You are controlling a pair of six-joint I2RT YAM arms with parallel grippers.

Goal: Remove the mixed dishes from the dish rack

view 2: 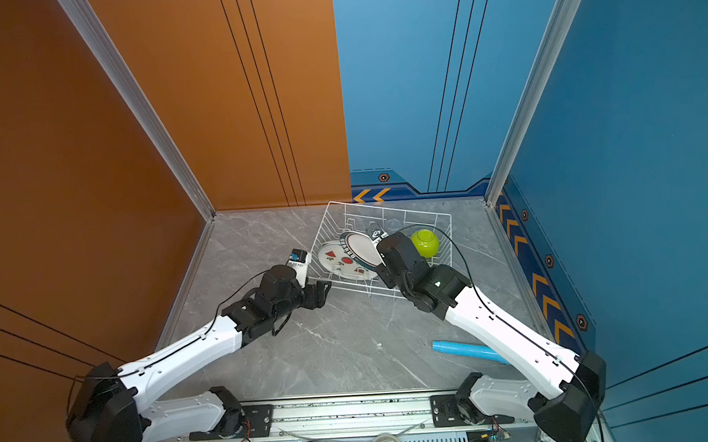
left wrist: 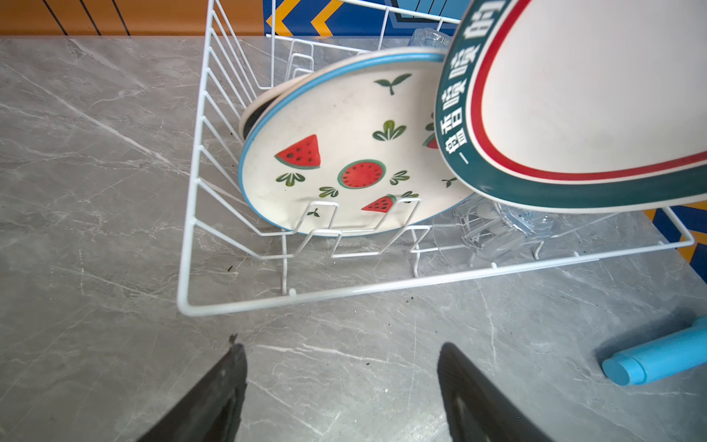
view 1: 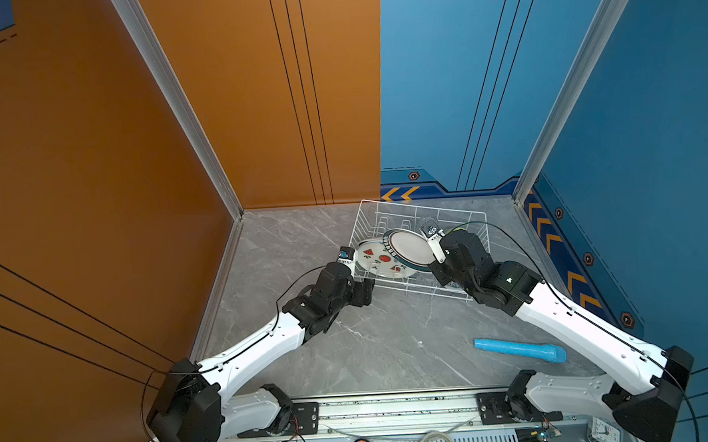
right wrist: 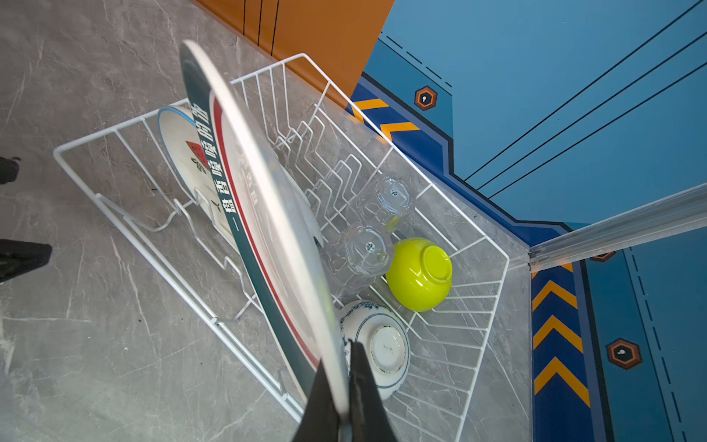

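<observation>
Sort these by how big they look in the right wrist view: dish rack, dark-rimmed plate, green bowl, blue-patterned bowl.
1. dish rack
2. dark-rimmed plate, though it is closest to the camera
3. green bowl and blue-patterned bowl: about alike, and the patterned one is partly hidden, so they are unranked

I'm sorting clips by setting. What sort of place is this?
Likely a robot test cell, not a kitchen: a left arm and right arm mounted on a metal rail, orange panels and blue panels around a marble-look tabletop, one dish rack on it.
</observation>
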